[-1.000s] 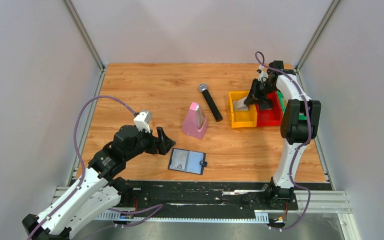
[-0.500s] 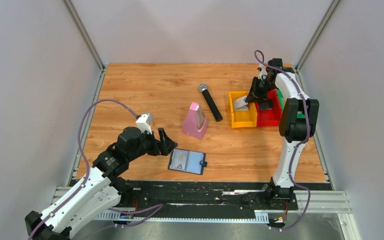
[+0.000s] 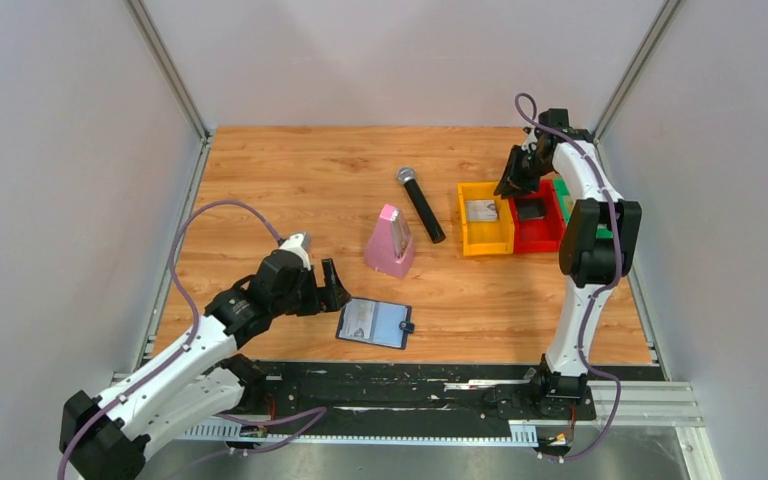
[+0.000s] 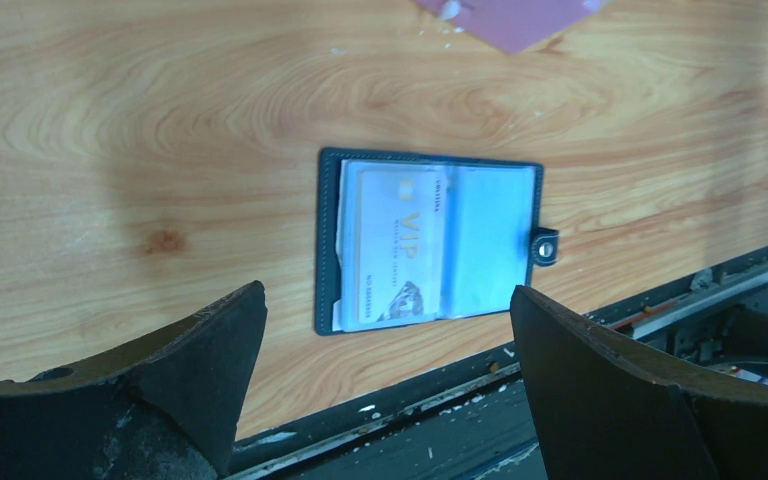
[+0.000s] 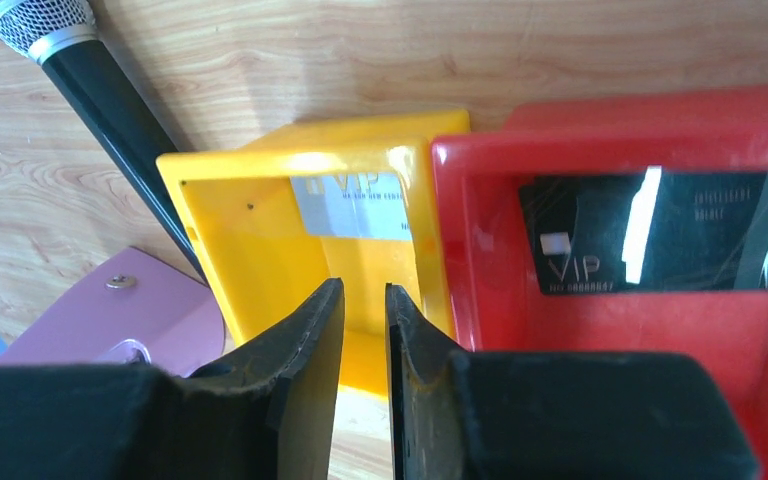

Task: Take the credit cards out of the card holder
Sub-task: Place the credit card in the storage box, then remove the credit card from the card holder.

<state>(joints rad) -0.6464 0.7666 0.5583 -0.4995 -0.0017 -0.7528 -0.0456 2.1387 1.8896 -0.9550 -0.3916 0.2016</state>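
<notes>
The navy card holder [image 3: 374, 323] lies open near the table's front edge, and it fills the middle of the left wrist view [image 4: 430, 240]. A pale gold VIP credit card [image 4: 400, 245] sits in its left pocket. My left gripper [image 3: 332, 285] is open wide and empty, just left of the holder [image 4: 388, 295]. A silver card [image 3: 481, 210] lies in the yellow bin [image 3: 486, 247]. A black card [image 3: 531, 209] lies in the red bin [image 3: 540, 240]. My right gripper [image 3: 513, 180] hovers above these bins, its jaws a narrow gap apart and empty [image 5: 364, 290].
A pink metronome [image 3: 391, 242] stands mid-table with a black microphone [image 3: 421, 205] behind it. A green bin [image 3: 563, 190] sits beside the red one. The black rail runs along the front edge, just beyond the holder. Grey walls close in both sides.
My right gripper let the silver card drop into the yellow bin and pulled up and back. My left arm moved down, closer to the card holder.
</notes>
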